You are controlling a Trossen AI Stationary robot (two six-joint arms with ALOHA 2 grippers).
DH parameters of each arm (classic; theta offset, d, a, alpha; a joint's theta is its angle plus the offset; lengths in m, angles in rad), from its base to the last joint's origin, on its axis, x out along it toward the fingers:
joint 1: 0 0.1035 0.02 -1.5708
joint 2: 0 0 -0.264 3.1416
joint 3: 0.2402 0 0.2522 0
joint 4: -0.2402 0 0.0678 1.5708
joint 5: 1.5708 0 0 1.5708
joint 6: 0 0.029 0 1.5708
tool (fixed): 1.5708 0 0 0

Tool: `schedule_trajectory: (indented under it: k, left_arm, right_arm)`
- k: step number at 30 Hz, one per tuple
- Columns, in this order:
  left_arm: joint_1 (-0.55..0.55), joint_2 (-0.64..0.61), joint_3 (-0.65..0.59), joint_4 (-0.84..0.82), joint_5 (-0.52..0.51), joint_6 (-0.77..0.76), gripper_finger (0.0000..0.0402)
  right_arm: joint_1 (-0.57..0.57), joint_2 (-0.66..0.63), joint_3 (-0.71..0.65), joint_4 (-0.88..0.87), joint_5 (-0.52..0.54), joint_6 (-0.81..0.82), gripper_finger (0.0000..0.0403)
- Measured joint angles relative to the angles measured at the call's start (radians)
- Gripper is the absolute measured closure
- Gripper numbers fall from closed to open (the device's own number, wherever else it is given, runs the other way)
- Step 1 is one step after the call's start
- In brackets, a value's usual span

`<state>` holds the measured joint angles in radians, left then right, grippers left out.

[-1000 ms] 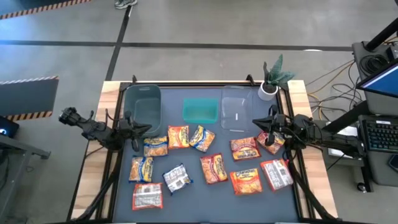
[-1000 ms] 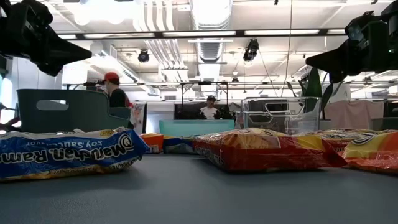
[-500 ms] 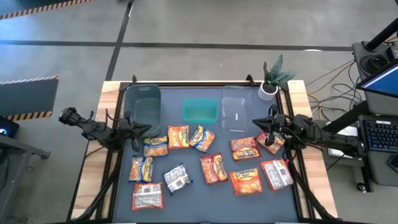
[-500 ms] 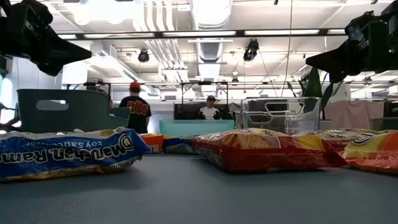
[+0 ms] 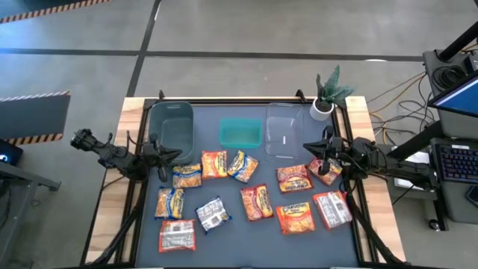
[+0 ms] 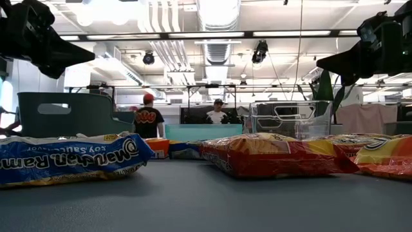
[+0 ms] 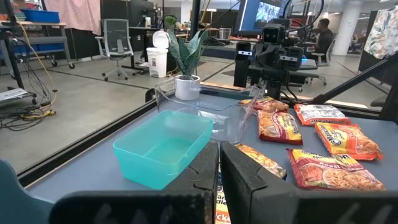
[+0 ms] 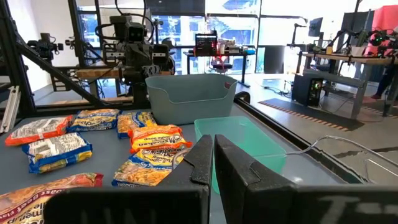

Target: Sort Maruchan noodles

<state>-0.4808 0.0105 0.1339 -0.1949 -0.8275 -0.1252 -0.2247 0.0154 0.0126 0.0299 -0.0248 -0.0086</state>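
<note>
High view shows three bins (image 5: 240,132) behind scattered noodle packets (image 5: 256,201); low view shows people beyond. Left gripper (image 5: 176,155) and right gripper (image 5: 308,146) hover, fingers pressed together.

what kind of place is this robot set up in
Most likely an open robotics lab or workshop. Exposed white ceiling ducts run overhead, grey office chairs stand on a bare concrete floor, and a black keyboard sits beside the dark-topped table holding ramen packets.
</note>
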Motion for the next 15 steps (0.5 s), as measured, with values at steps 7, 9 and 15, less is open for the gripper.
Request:
schedule_trajectory:
  k: [7,9,15]
  left_arm:
    - [0.0,0.0,0.0,0.0,0.0,0.002,0.0402]
    - [0.0,0.0,0.0,0.0,0.0,0.067,0.0402]
    - [0.0,0.0,0.0,0.0,0.0,0.164,0.0402]
  right_arm:
    - [0.0,0.0,0.0,0.0,0.0,-0.001,0.0394]
    - [0.0,0.0,0.0,0.0,0.0,-0.004,0.0394]
    - [0.0,0.0,0.0,-0.001,-0.001,0.034,0.0394]
